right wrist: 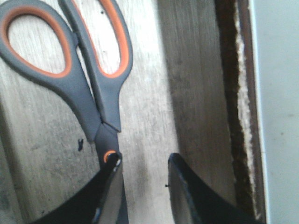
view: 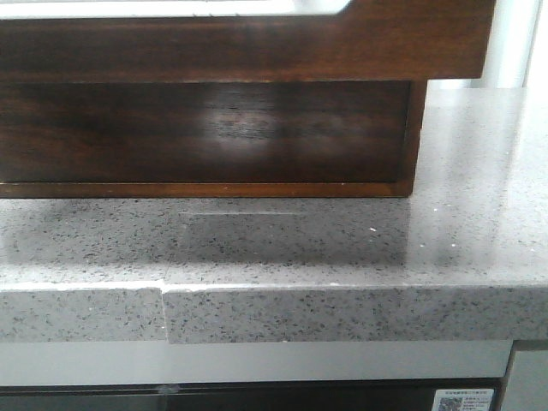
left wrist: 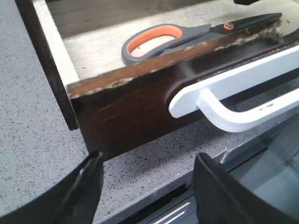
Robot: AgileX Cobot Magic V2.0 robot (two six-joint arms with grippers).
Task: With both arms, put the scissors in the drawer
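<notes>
Scissors lie flat inside the open drawer. Your R gripper is spread wide, empty, just over the pivot; lift it straight out. L gripper, also wide and empty, sits near the white handle; push the front squarely.

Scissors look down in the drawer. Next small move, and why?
Probably lift the right tool clear: the scissors lie flat on the drawer floor and its fingers stand open, one beside the blades. Then the open left tool, apart from the white handle, could push the front shut.
</notes>
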